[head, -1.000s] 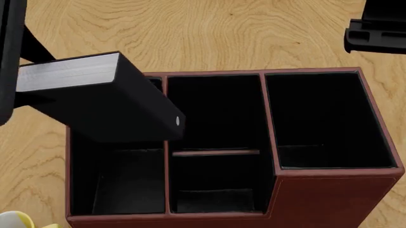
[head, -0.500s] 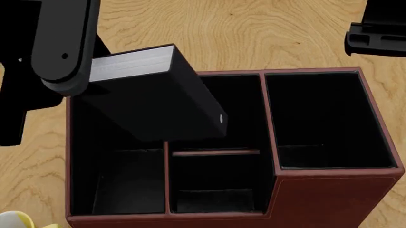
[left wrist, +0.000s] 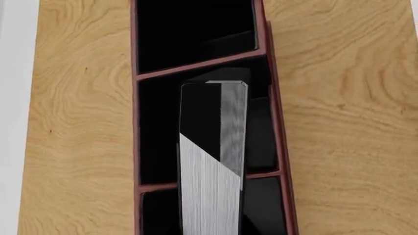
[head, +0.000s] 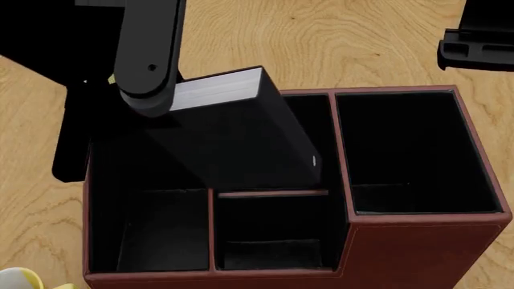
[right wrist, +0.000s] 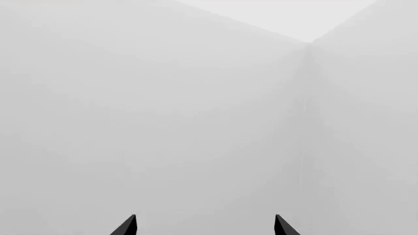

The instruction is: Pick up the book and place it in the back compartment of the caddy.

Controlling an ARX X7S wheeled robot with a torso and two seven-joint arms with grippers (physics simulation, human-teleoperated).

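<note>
The left tool (head: 148, 99) grips the book (head: 241, 141) and tips it over the caddy (head: 418, 241) so it can slide into the back compartment (head: 301, 120), while the right tool (right wrist: 203, 226) hangs open far away.

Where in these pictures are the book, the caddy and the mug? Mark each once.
book (head: 233, 150): head view, on its plain black cover.
caddy (head: 418, 247): head view, on its red-brown outer wall.
mug (head: 20, 280): head view, on its yellow-and-white rim at the picture's corner.
</note>
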